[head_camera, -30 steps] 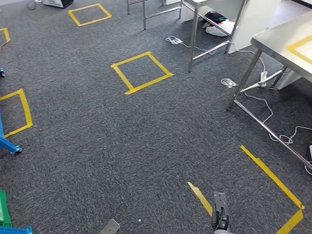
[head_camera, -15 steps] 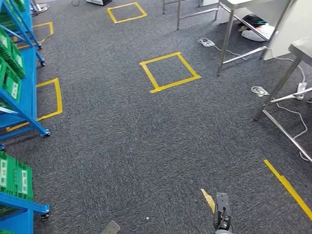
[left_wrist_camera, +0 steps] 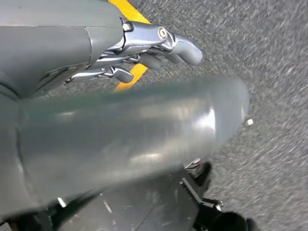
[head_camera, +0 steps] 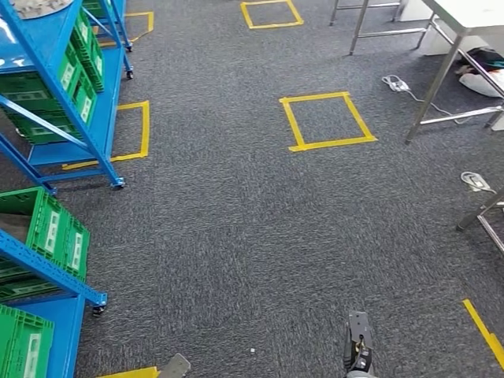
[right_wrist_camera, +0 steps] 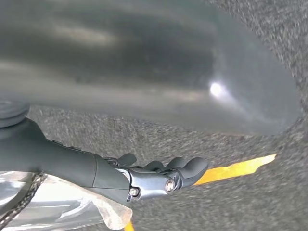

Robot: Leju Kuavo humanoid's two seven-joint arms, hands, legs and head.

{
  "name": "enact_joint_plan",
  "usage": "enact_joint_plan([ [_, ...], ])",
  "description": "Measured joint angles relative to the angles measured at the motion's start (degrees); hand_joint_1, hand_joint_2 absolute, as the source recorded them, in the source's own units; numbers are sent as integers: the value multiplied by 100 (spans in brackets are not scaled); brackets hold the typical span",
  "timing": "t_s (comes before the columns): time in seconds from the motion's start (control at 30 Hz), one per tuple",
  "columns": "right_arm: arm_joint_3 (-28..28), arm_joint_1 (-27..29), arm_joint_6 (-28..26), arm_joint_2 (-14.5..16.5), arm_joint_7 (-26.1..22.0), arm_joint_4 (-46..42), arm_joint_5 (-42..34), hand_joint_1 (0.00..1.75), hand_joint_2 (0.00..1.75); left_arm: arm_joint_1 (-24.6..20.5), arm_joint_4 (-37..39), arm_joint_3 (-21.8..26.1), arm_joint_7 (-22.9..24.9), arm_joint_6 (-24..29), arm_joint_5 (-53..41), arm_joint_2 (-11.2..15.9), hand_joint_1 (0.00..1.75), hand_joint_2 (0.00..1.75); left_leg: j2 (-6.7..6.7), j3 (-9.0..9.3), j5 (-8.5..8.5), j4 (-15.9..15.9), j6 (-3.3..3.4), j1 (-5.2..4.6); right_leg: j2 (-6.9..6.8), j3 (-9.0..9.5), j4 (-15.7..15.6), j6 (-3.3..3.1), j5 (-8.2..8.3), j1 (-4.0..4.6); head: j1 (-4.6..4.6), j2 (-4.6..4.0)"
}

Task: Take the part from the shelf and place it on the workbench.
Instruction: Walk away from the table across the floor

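A blue metal shelf (head_camera: pixel 94 126) on castors stands at the left in the head view, loaded with green bins (head_camera: pixel 57 232). On its top level, at the picture's corner, lies something grey and round (head_camera: pixel 32 6), too cut off to name. My left hand (left_wrist_camera: pixel 109 115) hangs over the carpet with its fingers (left_wrist_camera: pixel 174 45) stretched out and nothing in it. My right hand (right_wrist_camera: pixel 120 72) hangs the same way, its fingers (right_wrist_camera: pixel 171 175) straight and holding nothing.
Grey carpet carries yellow tape squares (head_camera: pixel 327 120). Steel table legs (head_camera: pixel 437 79) and a white tabletop (head_camera: pixel 469 12) stand at the far right, with cables and a power strip (head_camera: pixel 397 82) on the floor. Another steel leg (head_camera: pixel 483 211) shows at the right edge.
The whole view has swung left: the blue shelf has come in from the left and the steel tables have slid off to the right. My hands hang as before.
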Motion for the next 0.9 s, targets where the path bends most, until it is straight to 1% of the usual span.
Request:
enact_joint_plan([
  [0.03, 0, 16, 0, -7, -1, 1, 1, 0, 0, -7, 0, 0, -1, 0, 1, -2, 0, 175, -82, -4, 2, 0, 11, -2, 69, -218, 414, 4, -154, 2, 5, 0],
  [0.07, 0, 31, 0, -14, -1, 1, 2, 0, 0, -4, 0, 0, -1, -1, 1, -3, 0, 175, -164, -4, 2, 1, 14, -5, 94, -390, 707, 6, -221, 3, 6, 0],
  [0.1, 0, 39, 0, -17, -2, 1, 4, 0, 0, 4, 0, 0, -1, -1, 2, -2, 0, 175, -246, -1, 2, 4, 15, -8, 102, -473, 799, 4, -173, 4, 6, 0],
  [0.13, 0, 41, 0, -19, -5, 2, 6, 0, 0, 12, 0, 0, -1, -2, 3, 0, 0, 175, -330, 5, 1, 8, 14, -8, 112, -443, 657, -1, -10, 2, 5, 0],
  [0.17, 0, 38, 0, -20, -8, 1, 9, 0, 0, 15, 0, 0, -1, -2, 4, -1, 0, 175, -415, 14, -2, 15, 8, -5, 157, -305, 306, -9, 233, -3, 5, 0],
  [0.2, 0, 33, 0, -23, -11, 2, 12, 0, 0, 15, 0, 0, -1, -2, 5, -1, 0, 175, -495, 18, -7, 24, -5, -3, 280, -130, -101, -16, 443, -15, 5, 0],
  [0.23, 1, 28, 0, -26, -15, 1, 15, 0, 0, 10, 0, 0, -1, -2, 5, -2, 0, 175, -573, 8, -15, 47, -24, -4, 404, 48, -481, -23, 584, -31, 3, 0],
  [0.27, 1, 27, 0, -29, -16, 1, 19, 0, 0, 6, 0, 0, -2, -2, 5, -2, 0, 175, -639, -11, -15, 63, -54, 1, 510, 171, -724, -30, 647, -39, 2, 0],
  [0.3, 2, 28, -1, -32, -17, 1, 21, 0, 0, 7, 0, 0, -2, -2, 5, -1, 0, 175, -698, -39, -8, 73, -89, 8, 568, 225, -818, -41, 637, -38, 1, 0],
  [0.37, 1, 26, -1, -31, -20, 1, 23, 0, 0, 26, 1, 0, -3, -2, 6, 4, 0, 175, -794, -83, 11, 75, -158, 33, 478, 256, -849, -85, 642, -27, -1, 0],
  [0.4, 1, 21, -1, -29, -25, 1, 26, 0, 0, 38, 1, 0, -3, -2, 6, 5, 0, 175, -733, -103, -14, 107, -187, 30, 415, 269, -866, -116, 654, -29, -3, 0],
  [0.43, 1, 17, -1, -27, -34, 1, 30, 0, 0, 44, 1, 0, -4, -2, 8, 7, 0, 175, -595, -159, -96, 231, -214, 24, 342, 285, -887, -150, 662, -32, -18, 0],
  [0.47, 2, 18, -1, -26, -45, 1, 33, 0, 0, 39, 1, 0, -4, -2, 9, 7, 0, 175, -419, -267, -236, 470, -240, 18, 258, 302, -905, -181, 665, -34, -29, 0],
  [0.5, 2, 24, -2, -27, -55, 0, 36, 0, 0, 33, 2, 0, -6, -2, 10, 4, 0, 175, -236, -430, -418, 827, -265, 18, 169, 313, -908, -203, 655, -21, -39, 0],
  [0.53, 2, 33, -2, -28, -62, 0, 36, 0, 0, 26, 2, 0, -7, -2, 11, 4, 0, 175, -137, -625, -600, 1239, -288, 30, 75, 318, -907, -220, 643, -10, -49, 0],
  [0.57, 2, 40, -2, -29, -66, 0, 36, 0, 0, 25, 2, 0, -7, -2, 11, 4, 0, 175, -98, -786, -716, 1576, -304, 44, -16, 322, -905, -228, 632, -1, -48, 0],
  [0.6, 2, 42, -2, -30, -68, 0, 36, 0, 0, 33, 1, 0, -8, -2, 12, 5, 0, 175, -80, -866, -736, 1750, -315, 56, -102, 327, -905, -230, 621, 3, -49, 0],
  [0.63, 2, 41, -2, -31, -70, 0, 36, 0, 0, 41, 1, 0, -8, -2, 12, 8, 0, 175, -63, -824, -638, 1677, -320, 64, -180, 339, -904, -225, 609, 5, -50, 0],
  [0.67, 2, 38, -2, -31, -72, 0, 36, 0, 0, 48, 0, 0, -8, -2, 12, 11, 0, 175, -23, -670, -453, 1383, -318, 68, -255, 358, -904, -215, 593, 5, -50, 0],
  [0.7, 2, 35, -2, -31, -74, 0, 37, 0, 0, 50, 1, 0, -8, -2, 12, 13, 0, 175, 84, -449, -255, 958, -309, 64, -323, 385, -904, -199, 574, 8, -50, 0],
  [0.73, 2, 32, -2, -31, -75, 0, 37, 0, 0, 45, 1, 0, -8, -2, 13, 13, 0, 175, 239, -246, -119, 562, -290, 36, -386, 406, -900, -174, 551, 26, -51, 0],
  [0.77, 2, 28, -2, -31, -77, 0, 38, 0, 0, 37, 1, 0, -9, -2, 13, 11, 0, 175, 357, -111, -48, 289, -259, 13, -441, 423, -898, -147, 530, 44, -46, 0],
  [0.8, 2, 26, -2, -31, -78, 0, 37, 0, 0, 31, 1, 0, -11, -2, 13, 8, 0, 175, 438, -51, -41, 153, -227, -11, -495, 437, -898, -120, 512, 62, -41, 0],
  [0.83, 2, 24, -1, -30, -79, 0, 37, 0, 0, 29, 1, 0, -13, -2, 14, 8, 0, 175, 426, -53, -59, 133, -190, -36, -555, 449, -904, -94, 499, 73, -34, 0],
  [0.87, 2, 22, 1, -29, -79, 0, 37, 0, 0, 31, 1, 0, -14, -2, 14, 9, 0, 175, 345, -61, -52, 124, -150, -33, -615, 468, -912, -65, 484, 68, -31, 0],
  [0.9, 3, 18, 4, -29, -79, 0, 38, 0, 0, 38, 1, 0, -15, -2, 14, 11, 0, 175, 273, -58, -44, 109, -117, -29, -583, 468, -897, -32, 450, 56, -24, 0],
])
